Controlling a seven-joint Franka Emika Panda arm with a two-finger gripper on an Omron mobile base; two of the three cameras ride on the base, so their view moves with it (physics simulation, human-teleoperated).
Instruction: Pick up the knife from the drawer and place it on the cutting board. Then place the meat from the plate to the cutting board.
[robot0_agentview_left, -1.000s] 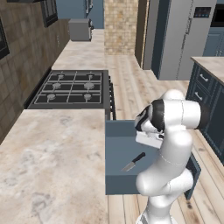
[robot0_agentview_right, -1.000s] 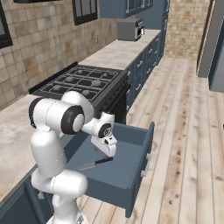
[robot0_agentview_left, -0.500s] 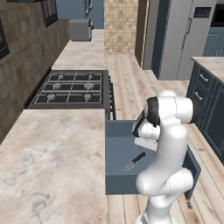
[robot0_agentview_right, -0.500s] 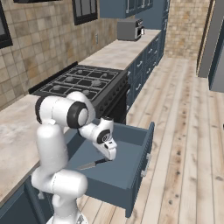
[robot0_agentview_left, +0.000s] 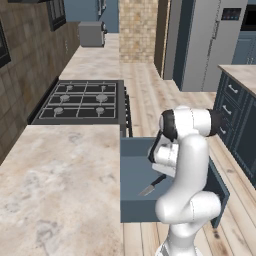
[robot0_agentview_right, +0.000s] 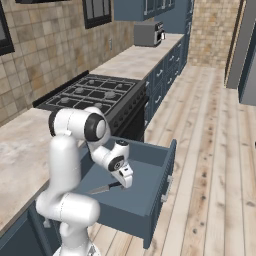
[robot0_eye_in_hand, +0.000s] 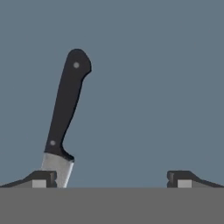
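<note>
the task is at its start — the knife (robot0_eye_in_hand: 65, 109) lies flat in the open drawer (robot0_agentview_right: 150, 197), not yet gripped. the claw (robot0_eye_in_hand: 111, 179) hangs over it, wide and empty — board and meat steps are left.

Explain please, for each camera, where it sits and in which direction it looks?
Left base view: behind the arm, left side, looking forward and down at the open drawer; the arm rises lower right.
Right base view: behind, right side, same drawer; the arm rises lower left.
Hand view: on the hand, facing the drawer floor; open gripper at the bottom.
All three share the knife.
</note>
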